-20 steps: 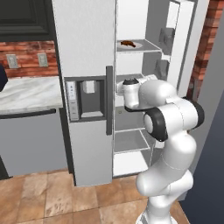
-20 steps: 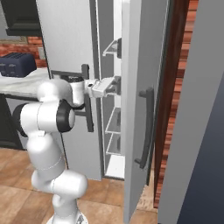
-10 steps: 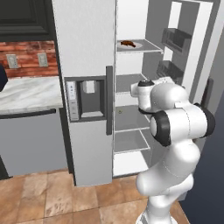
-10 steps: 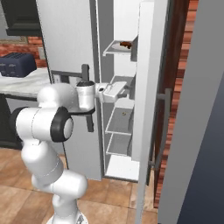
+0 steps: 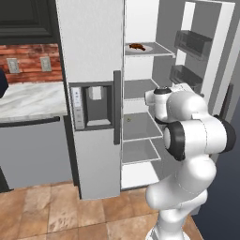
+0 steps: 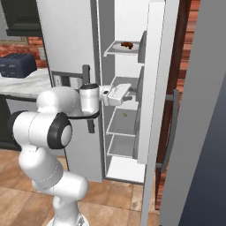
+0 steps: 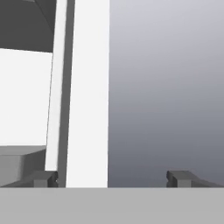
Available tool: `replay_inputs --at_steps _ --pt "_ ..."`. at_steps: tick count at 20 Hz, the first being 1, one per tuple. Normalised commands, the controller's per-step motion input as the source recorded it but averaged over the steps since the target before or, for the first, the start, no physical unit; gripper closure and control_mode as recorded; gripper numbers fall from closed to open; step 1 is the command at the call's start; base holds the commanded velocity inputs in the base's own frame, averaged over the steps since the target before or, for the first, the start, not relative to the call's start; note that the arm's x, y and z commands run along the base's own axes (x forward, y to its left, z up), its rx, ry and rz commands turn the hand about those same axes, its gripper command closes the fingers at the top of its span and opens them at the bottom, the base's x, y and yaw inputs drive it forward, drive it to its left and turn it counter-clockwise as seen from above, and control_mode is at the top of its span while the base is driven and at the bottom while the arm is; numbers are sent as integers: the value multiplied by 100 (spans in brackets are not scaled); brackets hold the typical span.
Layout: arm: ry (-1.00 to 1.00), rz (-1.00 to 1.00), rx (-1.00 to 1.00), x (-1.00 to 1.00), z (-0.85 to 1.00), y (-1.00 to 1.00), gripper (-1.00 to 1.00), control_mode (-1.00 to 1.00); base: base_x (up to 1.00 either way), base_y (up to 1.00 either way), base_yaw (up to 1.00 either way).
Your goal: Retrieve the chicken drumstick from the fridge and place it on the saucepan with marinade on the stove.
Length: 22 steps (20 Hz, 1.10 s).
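Since a second ago your arm has swung its hand to the right, and the right-hand door of the fridge (image 5: 93, 70) now stands wider. Your gripper (image 7: 111, 178) has its fingers (image 7: 41, 178) spread wide, holding nothing. So the door is open, but the pick, the carry and the drop into the saucepan are all left to do. Your chicken drumstick (image 6: 127, 44) lies on a white plate (image 6: 119, 47) on the top shelf (image 5: 157, 51), above your hand. Below it the lower shelves look nearly bare, and the door bins (image 5: 192, 44) seem empty.
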Motion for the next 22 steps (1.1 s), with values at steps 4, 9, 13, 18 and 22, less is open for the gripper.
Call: replay_inputs --at_steps 4,9,13,18,22 --pt "0 2 0 0 0 0 -100 -100 0 0 0" --pt "1 1 0 0 14 9 -100 -100 0 0 0" --pt "0 2 0 0 33 33 -100 -100 0 0 0" --pt "0 5 0 0 43 55 -100 -100 0 0 0" --pt "0 9 0 0 42 63 -100 -100 0 0 0"
